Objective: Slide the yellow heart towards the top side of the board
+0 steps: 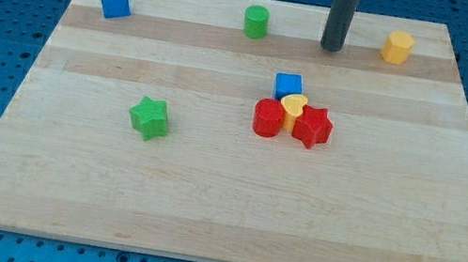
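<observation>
The yellow heart lies right of the board's centre, wedged in a tight cluster. A blue cube touches it on the top side, a red cylinder on its left and a red star on its right. My tip stands near the board's top edge, above and a little to the right of the cluster, well apart from the heart.
A green cylinder stands left of my tip and a yellow hexagonal block to its right, both near the top edge. A blue triangular block sits at the top left. A green star lies left of centre on the wooden board.
</observation>
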